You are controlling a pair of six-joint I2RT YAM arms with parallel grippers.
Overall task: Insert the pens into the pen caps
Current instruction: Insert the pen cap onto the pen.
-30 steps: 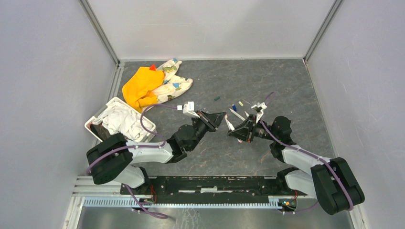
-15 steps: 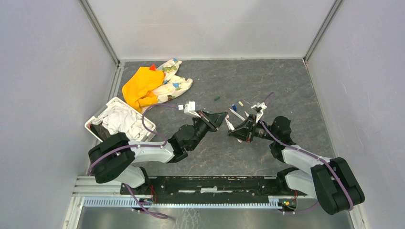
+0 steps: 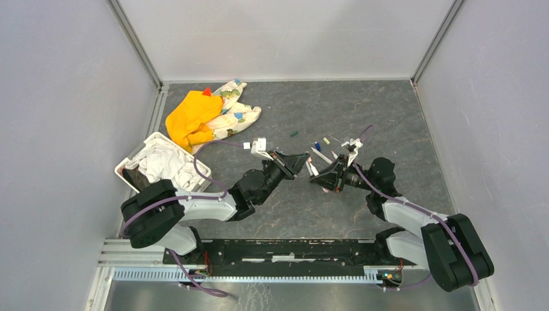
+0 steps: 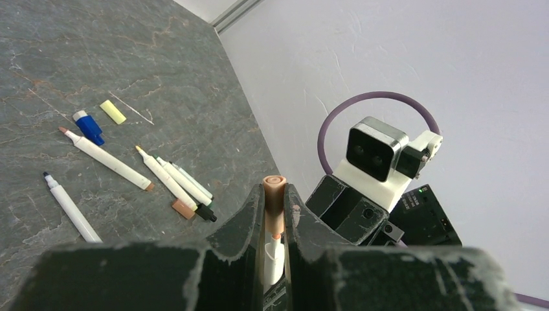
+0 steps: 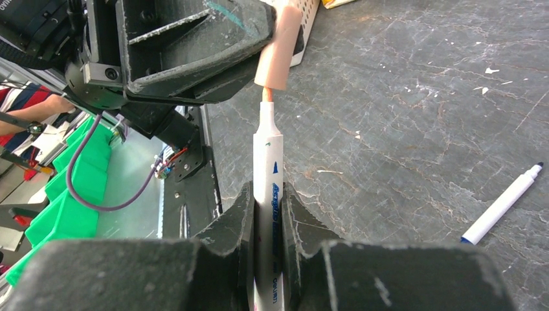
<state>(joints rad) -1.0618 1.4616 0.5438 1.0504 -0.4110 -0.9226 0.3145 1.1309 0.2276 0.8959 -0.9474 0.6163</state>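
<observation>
My left gripper [image 4: 274, 194] is shut on a peach pen cap [image 4: 274, 186] that sticks out past its fingertips. Facing it, my right gripper [image 5: 267, 194] is shut on a white pen [image 5: 268, 155] with blue print. That pen's peach tip sits at the mouth of the cap [image 5: 280, 50]. The two grippers [image 3: 299, 162] [image 3: 317, 179] meet above the middle of the table. On the table behind them lie several loose pens [image 4: 107, 159], a blue cap [image 4: 88, 127], a cream cap [image 4: 112, 111], a brown cap [image 4: 183, 208] and a dark green cap [image 3: 293, 133].
A white basket [image 3: 155, 137] of pale cloths stands at the left by my left arm. An orange cloth [image 3: 189, 116] and a patterned cloth [image 3: 234, 111] lie at the back left. One more pen [image 5: 504, 205] lies below the gap between my two grippers.
My left gripper has edged slightly toward the right one with the cap. The right arm has hardly moved.
</observation>
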